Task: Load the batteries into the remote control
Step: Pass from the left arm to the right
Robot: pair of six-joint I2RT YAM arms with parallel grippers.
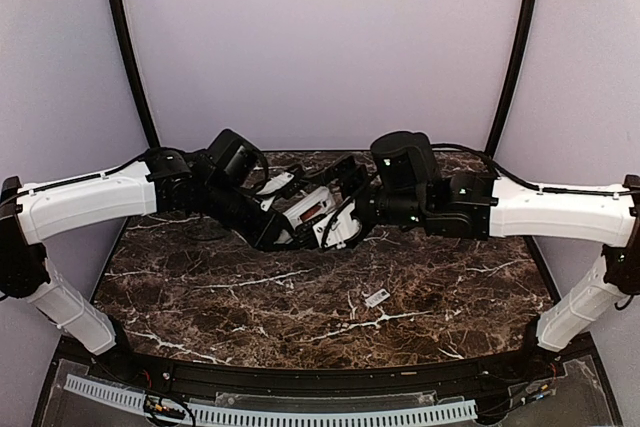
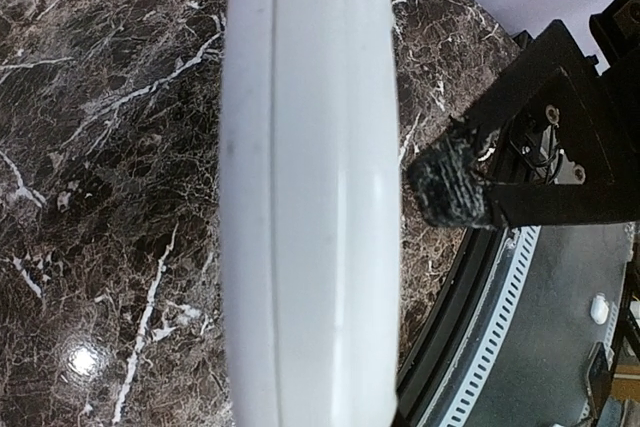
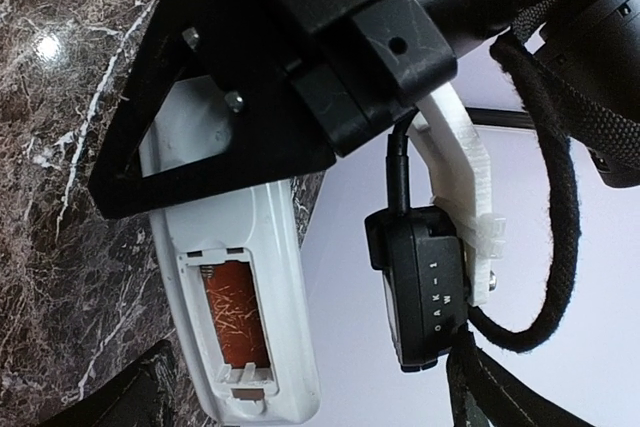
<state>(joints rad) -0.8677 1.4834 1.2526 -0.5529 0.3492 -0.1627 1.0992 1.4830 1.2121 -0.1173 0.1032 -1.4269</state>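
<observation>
The remote control (image 1: 308, 209) is held above the middle of the table, its back turned to the right wrist camera. My left gripper (image 1: 285, 222) is shut on it. In the left wrist view the remote control (image 2: 310, 197) appears edge-on as a long white bar. Its recessed compartment is uncovered, and no batteries lie inside it, only its bare orange-red floor. My right gripper (image 1: 345, 212) stands open just right of the remote, touching nothing. One of its black pads (image 2: 450, 187) hangs beside the white edge.
A small flat white cover piece (image 1: 377, 297) lies on the marble table (image 1: 220, 297), in front of the grippers. A perforated white strip (image 1: 270, 412) runs along the near edge. Lilac walls close in the back and sides.
</observation>
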